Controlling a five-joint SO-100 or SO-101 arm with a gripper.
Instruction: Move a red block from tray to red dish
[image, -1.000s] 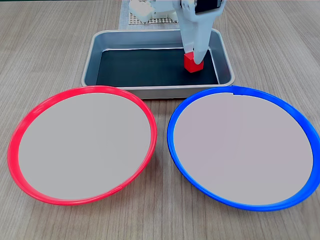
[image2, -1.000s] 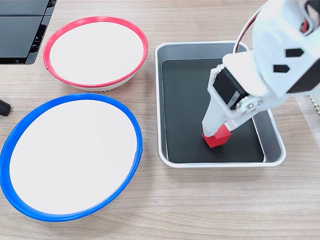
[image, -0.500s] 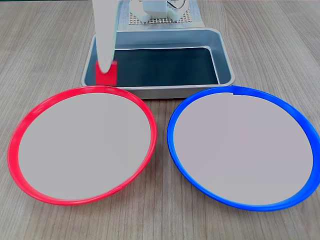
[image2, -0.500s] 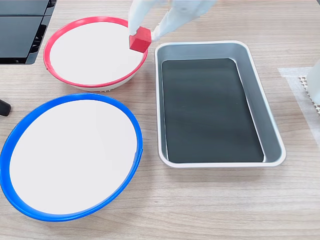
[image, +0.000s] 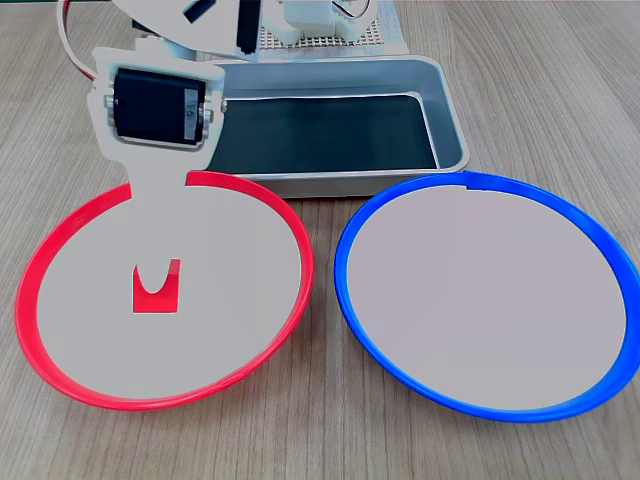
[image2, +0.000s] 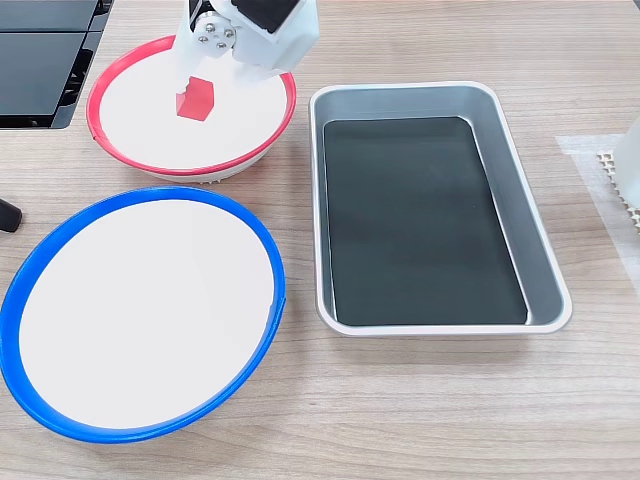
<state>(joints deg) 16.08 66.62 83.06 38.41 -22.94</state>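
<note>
Red block (image: 157, 287) pinched by tool (image: 156, 283), held below arm over red dish (image: 40, 265) centre. Tray (image: 452, 128) behind tool already emptied. Release into dish judged outstanding.

In a fixed view, the block (image: 157, 288) is over the dish (image: 60, 231), left of another dish (image: 590, 232), tray (image: 452, 130) behind.

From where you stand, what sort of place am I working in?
Probably a desk or lab bench set up for sorting practice: a wood-grain table, a metal tray, a red dish and a blue dish. The tool holds the block over the red dish.
</note>
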